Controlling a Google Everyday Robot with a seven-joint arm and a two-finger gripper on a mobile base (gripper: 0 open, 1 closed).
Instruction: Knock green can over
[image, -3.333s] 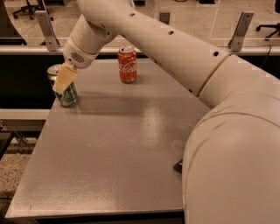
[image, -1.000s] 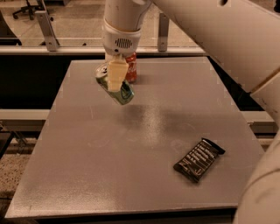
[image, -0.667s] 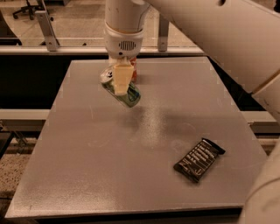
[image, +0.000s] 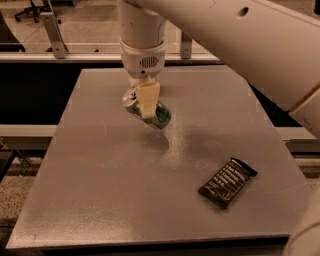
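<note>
The green can (image: 160, 116) is tilted far over, its silver top (image: 131, 100) pointing left and its base to the lower right. It hangs a little above the grey table (image: 100, 195) and casts a shadow below itself. My gripper (image: 145, 104) reaches down from the white wrist (image: 143, 55) and is shut on the green can; one pale finger (image: 149, 98) lies across the can's front. The red can is not visible.
A black snack packet (image: 228, 182) lies flat on the table's right front part. My large white arm (image: 250, 45) spans the upper right. A metal rail with posts (image: 52, 30) runs behind the table's back edge.
The gripper has carried the green can away from the back of the table toward its middle. The can leans over further than before.
</note>
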